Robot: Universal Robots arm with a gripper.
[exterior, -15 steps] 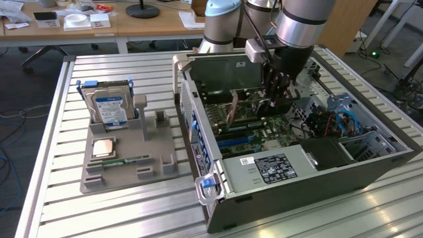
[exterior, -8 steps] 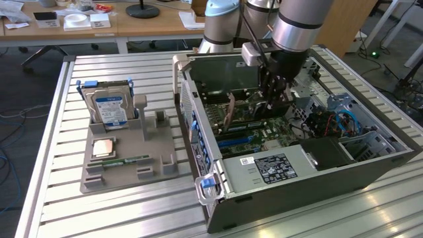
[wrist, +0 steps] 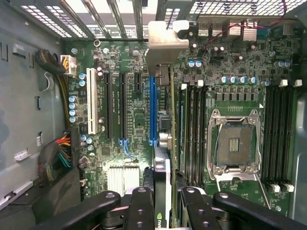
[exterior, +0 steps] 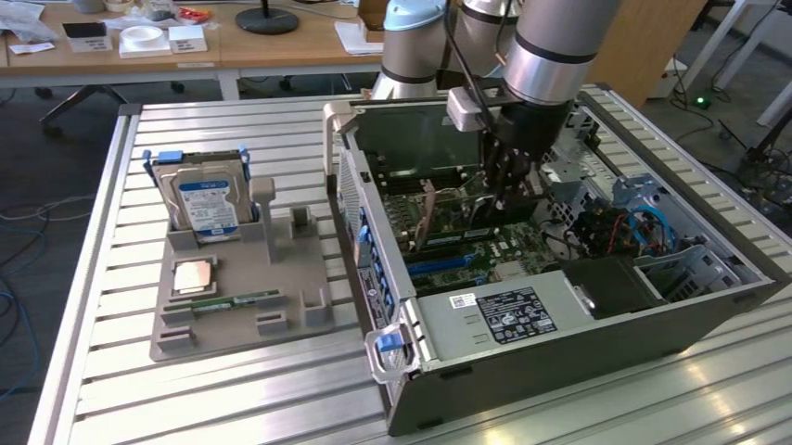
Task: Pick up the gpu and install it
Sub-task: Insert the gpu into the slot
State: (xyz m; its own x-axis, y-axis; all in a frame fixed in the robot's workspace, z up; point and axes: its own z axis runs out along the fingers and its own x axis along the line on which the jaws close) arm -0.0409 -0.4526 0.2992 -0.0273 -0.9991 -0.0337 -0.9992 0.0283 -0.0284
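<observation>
Green circuit-board gpu [wrist: 162, 167] with a silver metal end bracket and dark cooler face: held edge-on inside the case, hanging over the motherboard
Black two-fingered gripper [wrist: 163, 197]: clenched on the gpu, one finger against each flat face
Step in hand: by my judgement the install; the pick-up is done and the card looks lowered but not yet seated
Long blue expansion slot [wrist: 152, 110]: runs parallel to the card and just beside its edge; I cannot tell whether the connector edge is exactly over it
What seating calls for: as I judge it, card and slot in one line, the end bracket meeting the rear opening, then a straight push with no tilt
Silver rear grille [wrist: 120, 19] of slatted metal: the bracket sits close to it, so there is little room lengthwise
Black memory slots [wrist: 192, 129] in a row: near the card's other face, so there is little slack sideways
Steel-framed processor socket [wrist: 235, 143]: beyond the memory slots, apart from the card
Coloured cable bundle [wrist: 57, 153]: by the case wall, well apart from the card
Grey open tower case [exterior: 594, 352]: lies on its side on the slatted table, so the arm reaches in from above with open room overhead
</observation>
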